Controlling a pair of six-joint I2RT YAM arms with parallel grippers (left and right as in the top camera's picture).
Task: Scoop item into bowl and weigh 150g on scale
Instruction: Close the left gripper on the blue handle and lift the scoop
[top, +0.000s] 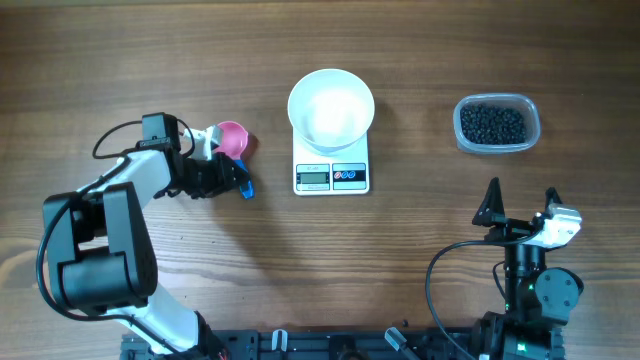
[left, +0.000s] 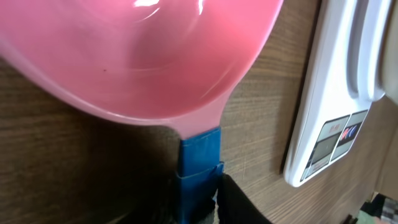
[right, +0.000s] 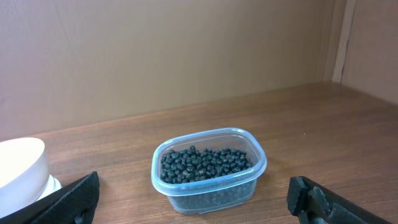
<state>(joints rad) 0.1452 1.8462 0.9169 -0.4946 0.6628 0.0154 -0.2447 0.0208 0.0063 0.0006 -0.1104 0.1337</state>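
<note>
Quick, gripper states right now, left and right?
Left gripper: astride the handle of the pink scoop; grip cannot be told.
Right gripper: open, empty.

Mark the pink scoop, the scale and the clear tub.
pink scoop (left: 137, 62), left wrist view, inside of its cup.
scale (top: 331, 177), overhead view, front panel with the display.
clear tub (right: 211, 194), right wrist view, front wall.
</note>
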